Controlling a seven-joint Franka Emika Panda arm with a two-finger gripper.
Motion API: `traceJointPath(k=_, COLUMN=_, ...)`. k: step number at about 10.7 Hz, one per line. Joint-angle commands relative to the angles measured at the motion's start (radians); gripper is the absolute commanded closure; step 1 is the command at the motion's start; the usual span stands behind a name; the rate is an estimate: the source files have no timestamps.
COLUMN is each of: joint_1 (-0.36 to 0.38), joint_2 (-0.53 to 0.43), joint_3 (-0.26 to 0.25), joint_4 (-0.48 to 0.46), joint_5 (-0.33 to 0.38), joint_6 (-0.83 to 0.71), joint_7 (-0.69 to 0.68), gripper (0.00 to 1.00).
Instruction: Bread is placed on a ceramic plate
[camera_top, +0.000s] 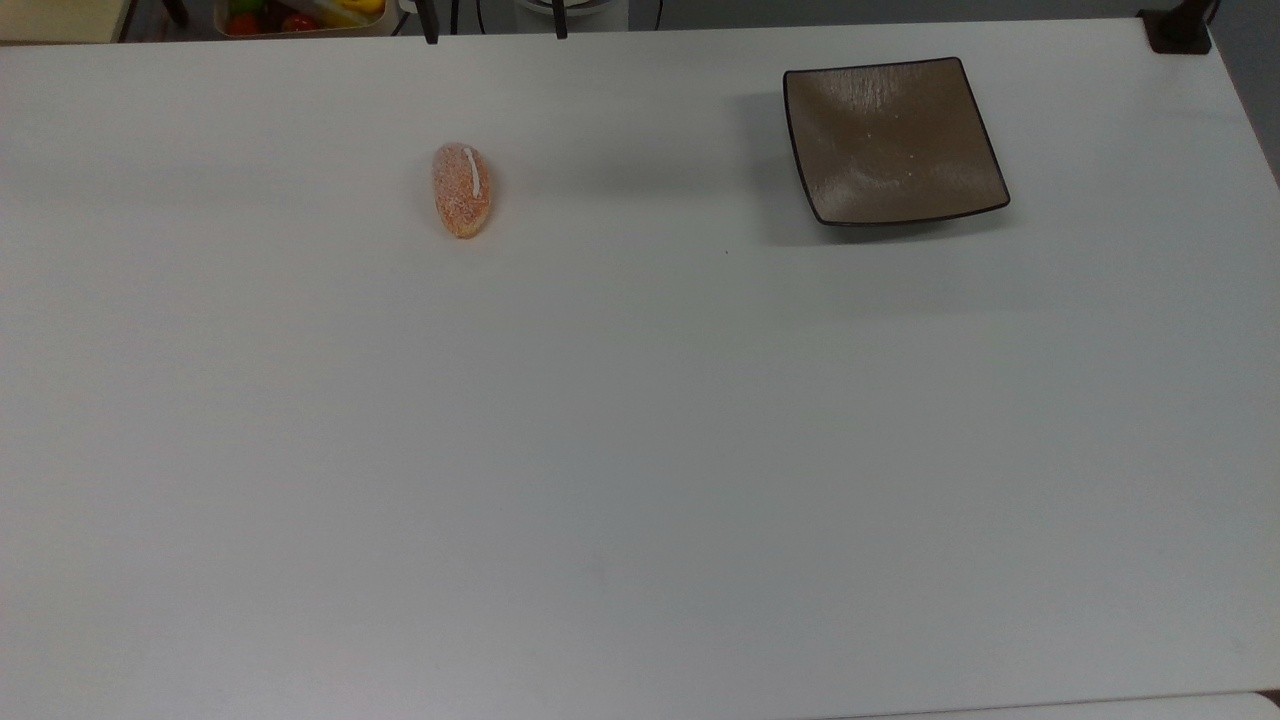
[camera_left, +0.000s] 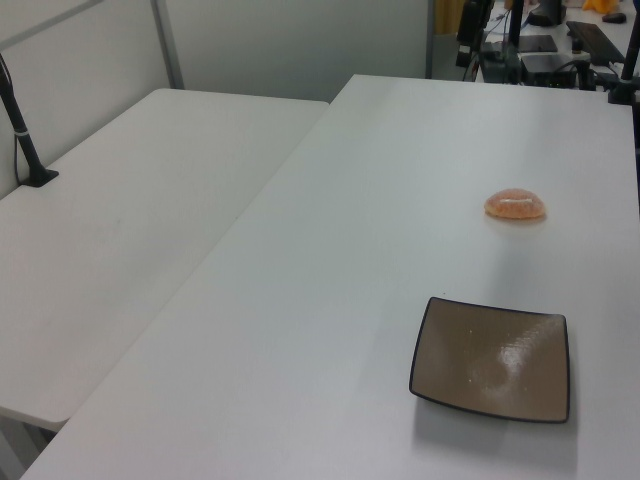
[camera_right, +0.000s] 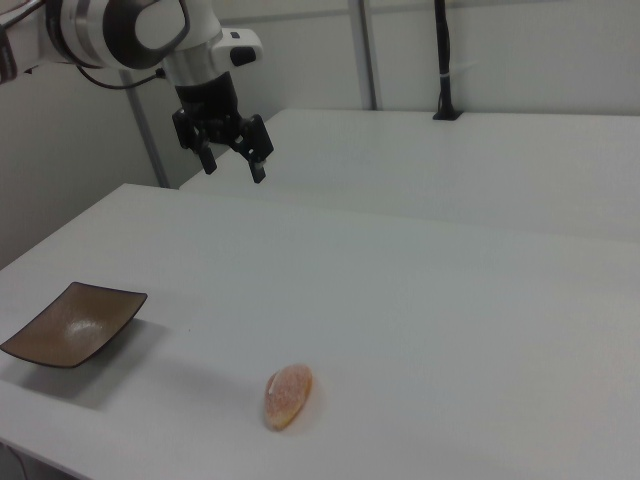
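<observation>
Claw (camera_right: 233, 166) spread, high; bread (camera_top: 461, 190) apart from plate (camera_top: 893, 140).

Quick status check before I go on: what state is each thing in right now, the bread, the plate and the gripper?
bread: lying flat on the white table, untouched, apart from the plate
ceramic plate: upright on the table, nothing on it
gripper: raised above the table, jaws open, holding nothing

Bread (camera_top: 462, 190) on table (camera_top: 600, 450), well apart from ceramic plate (camera_top: 893, 140).
</observation>
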Motion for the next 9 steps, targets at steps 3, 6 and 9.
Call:
traceJointPath(k=3, joint_1=0.020, joint_2=-0.026, joint_3=-0.016, joint_4=-0.054, joint_5=0.017, joint_6=0.016, joint_7=-0.002, gripper=0.00)
traceJointPath(k=6, joint_1=0.028, joint_2=-0.057, joint_3=0.006, joint_4=-0.121, joint_5=0.013, joint_6=-0.032, joint_7=-0.007, gripper=0.00)
traceJointPath(k=9, joint_1=0.035, joint_2=-0.081, joint_3=0.010, joint_4=-0.251, joint_5=0.000, joint_6=-0.077, joint_7=-0.017, gripper=0.00)
